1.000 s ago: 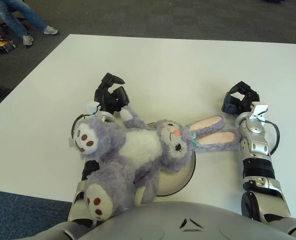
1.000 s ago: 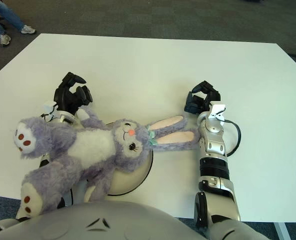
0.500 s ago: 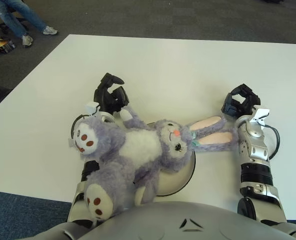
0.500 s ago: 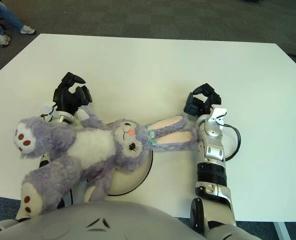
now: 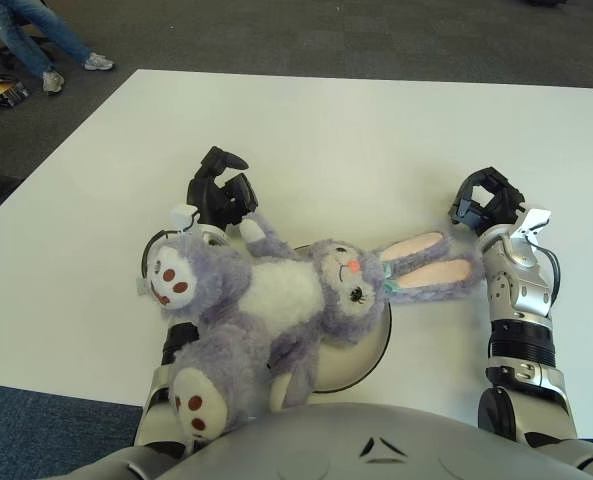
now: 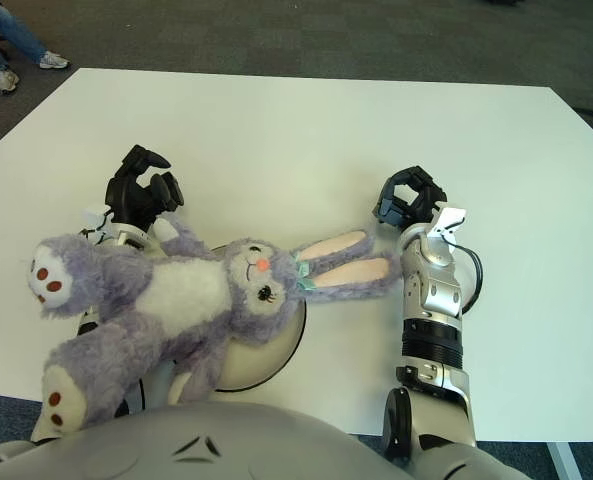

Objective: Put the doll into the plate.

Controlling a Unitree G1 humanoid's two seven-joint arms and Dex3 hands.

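Note:
A purple plush bunny doll lies on its back near the table's front edge. Its head and torso cover a white plate with a dark rim. Its pink-lined ears stretch right, off the plate and onto the table. Its legs extend left and forward, off the plate and over my left forearm. My left hand shows just behind the doll's raised paw, fingers relaxed and holding nothing. Just right of the ear tips, my right hand holds nothing, its fingers loosely curved.
The white table stretches far behind both hands. Its front edge runs just below the plate, and my torso fills the bottom of the view. A person's legs show on the dark carpet at the far left.
My right hand has turned slightly at the wrist, staying beside the doll's ears. The doll, the plate and the left hand have not moved.

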